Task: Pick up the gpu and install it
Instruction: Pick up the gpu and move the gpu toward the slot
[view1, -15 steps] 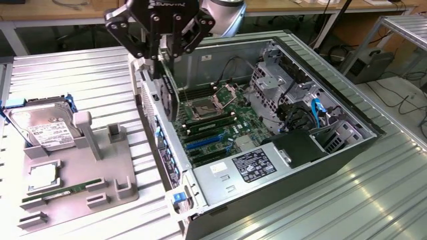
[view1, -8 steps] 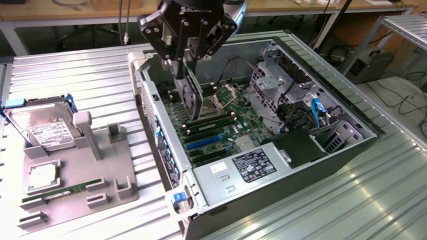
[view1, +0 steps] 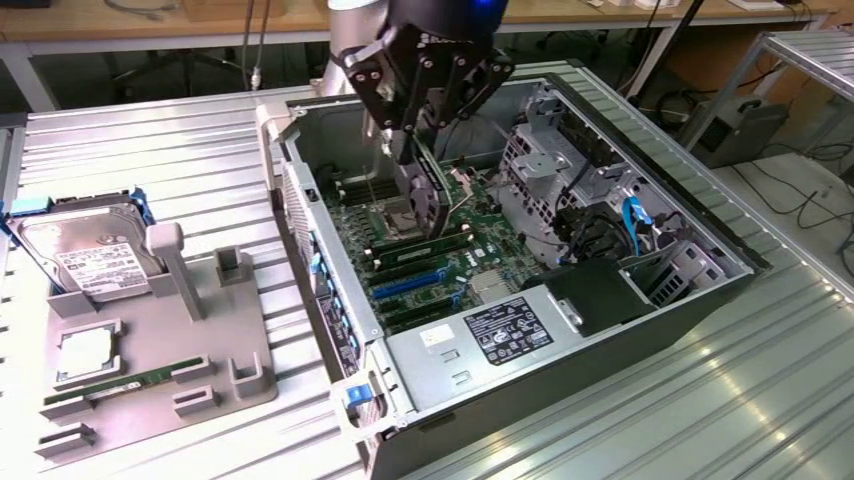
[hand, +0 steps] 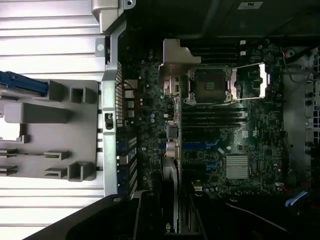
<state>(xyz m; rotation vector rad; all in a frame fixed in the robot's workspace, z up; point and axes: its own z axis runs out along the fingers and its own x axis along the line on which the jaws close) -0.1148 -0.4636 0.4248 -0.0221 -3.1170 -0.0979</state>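
Hand (view1: 411, 150) clamps the gpu (view1: 430, 205) edge-on above the motherboard (view1: 467, 250); its fan face is hidden.

No word, brand or number can be made out; only the labels themselves show.

A white paper label (view1: 94, 268) with dark print covers the top face of the silver boxy hard drive (view1: 74, 240), which stands at the far corner of the grey plastic holder tray (view1: 254, 375). Its lines are too small to read.

Inside the open black computer case (view1: 694, 300), a black rectangular label (view1: 502, 331) with white print and small marks lies on the silver metal panel (view1: 461, 375) at the near end. A small white sticker (view1: 437, 337) sits just beside it. Both are illegible.

In the wrist view, a white label (hand: 250, 5) sits on a dark housing, unreadable.
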